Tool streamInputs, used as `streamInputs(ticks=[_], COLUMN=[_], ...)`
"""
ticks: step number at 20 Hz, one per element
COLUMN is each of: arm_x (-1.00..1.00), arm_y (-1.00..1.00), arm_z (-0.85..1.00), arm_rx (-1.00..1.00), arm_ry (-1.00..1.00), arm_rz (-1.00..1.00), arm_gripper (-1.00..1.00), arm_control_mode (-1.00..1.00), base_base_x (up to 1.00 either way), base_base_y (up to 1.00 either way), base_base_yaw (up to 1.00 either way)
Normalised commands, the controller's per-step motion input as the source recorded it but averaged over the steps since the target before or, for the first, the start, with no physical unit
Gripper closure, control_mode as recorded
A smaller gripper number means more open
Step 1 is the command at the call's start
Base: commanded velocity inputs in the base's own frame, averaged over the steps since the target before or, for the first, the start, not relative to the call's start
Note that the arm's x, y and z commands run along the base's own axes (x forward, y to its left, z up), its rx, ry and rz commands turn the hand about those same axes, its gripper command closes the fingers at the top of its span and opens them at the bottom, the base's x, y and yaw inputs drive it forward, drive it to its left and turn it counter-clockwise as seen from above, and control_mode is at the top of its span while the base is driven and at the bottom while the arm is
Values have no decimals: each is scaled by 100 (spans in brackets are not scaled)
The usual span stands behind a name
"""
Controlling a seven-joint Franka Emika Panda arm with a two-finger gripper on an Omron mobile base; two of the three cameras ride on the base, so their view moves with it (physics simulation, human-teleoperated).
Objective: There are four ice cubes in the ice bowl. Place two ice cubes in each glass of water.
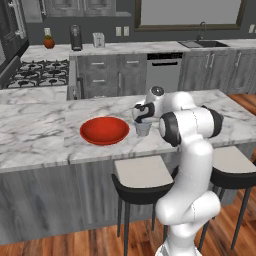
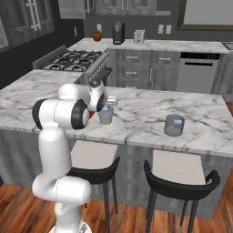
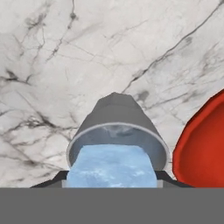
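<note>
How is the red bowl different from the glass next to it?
The red bowl is wide, shallow and glossy red; the glass is small, taller than wide, and see-through grey. The tool hovers over the glass with an ice cube, not over the bowl. Both are round and stand on the marble counter.

- A grey translucent glass (image 3: pixel 117 127) stands on the white, grey-veined marble counter (image 3: pixel 65 52), seen from above and at a slant, its round rim open toward the camera.
- A pale blue-white ice cube (image 3: pixel 111 168) sits low in the frame, directly over the near side of the glass's mouth and covering part of the rim.
- The glossy red ice bowl (image 3: pixel 202 148) curves in at the right edge, just beside the glass, with a narrow strip of marble between them.
</note>
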Motion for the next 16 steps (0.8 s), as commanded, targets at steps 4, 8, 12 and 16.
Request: streamInputs(ticks=[4, 8, 12, 16], arm_x=[13, 13, 6, 4], arm_y=[0, 0, 0, 0], arm_z=[-4, -1, 0, 0], arm_rx=[0, 0, 2, 2], arm_ry=[0, 0, 0, 0], arm_rz=[2, 2, 2, 6], arm_gripper=[-100, -100, -100, -100], arm_control_mode=[-100, -100, -100, -100], base_base_x=[0, 0, 0, 0], base_base_y=[0, 0, 0, 0], base_base_yaw=[0, 0, 0, 0])
